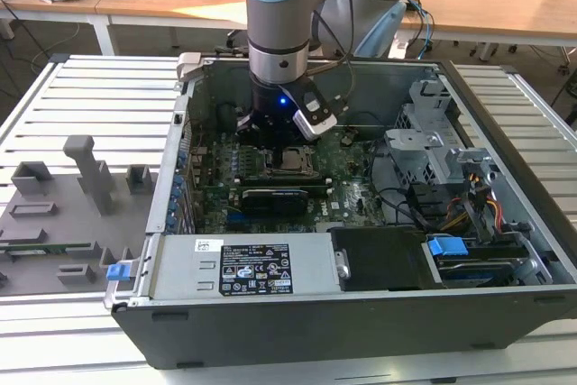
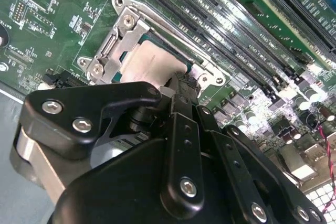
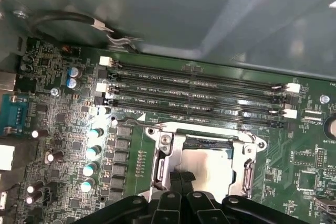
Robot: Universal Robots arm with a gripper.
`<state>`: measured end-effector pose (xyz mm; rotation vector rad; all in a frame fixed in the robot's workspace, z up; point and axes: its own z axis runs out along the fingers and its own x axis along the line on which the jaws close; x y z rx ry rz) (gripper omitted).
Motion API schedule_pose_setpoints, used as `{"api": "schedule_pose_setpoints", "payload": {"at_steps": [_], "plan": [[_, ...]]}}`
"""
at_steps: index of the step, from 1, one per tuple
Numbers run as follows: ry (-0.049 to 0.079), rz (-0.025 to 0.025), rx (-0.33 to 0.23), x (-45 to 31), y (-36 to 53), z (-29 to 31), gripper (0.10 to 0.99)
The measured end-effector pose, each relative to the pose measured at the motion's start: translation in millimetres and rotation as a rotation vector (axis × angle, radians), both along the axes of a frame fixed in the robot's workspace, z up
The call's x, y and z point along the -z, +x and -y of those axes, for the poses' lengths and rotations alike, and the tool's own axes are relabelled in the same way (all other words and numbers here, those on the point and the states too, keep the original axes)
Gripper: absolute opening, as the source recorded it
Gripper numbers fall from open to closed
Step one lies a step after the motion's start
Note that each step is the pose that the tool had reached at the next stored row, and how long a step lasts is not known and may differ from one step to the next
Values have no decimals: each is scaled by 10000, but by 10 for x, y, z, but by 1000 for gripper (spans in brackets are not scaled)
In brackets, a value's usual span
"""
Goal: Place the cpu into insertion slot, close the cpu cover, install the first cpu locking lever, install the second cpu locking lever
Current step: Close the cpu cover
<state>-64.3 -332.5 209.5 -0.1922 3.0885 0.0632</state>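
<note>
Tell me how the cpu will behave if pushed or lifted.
The cpu is a thin, flat, metal-topped plate, so it is probably rigid and light. Its smooth top looks slippery. Framed by the cpu cover, it likely won't slide if pushed.

open computer case (image 1: 361, 331) | green motherboard (image 3: 294, 171) | black memory slots (image 3: 199, 90) | grey fixture tray (image 1: 54, 214) beside case
</note>
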Motion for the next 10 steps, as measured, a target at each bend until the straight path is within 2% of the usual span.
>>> {"api": "schedule_pose_setpoints", "payload": {"at_steps": [3,10], "plan": [[-4,-3,-1,34,0,1,106],[21,1,-2,45,8,-3,106]]}}
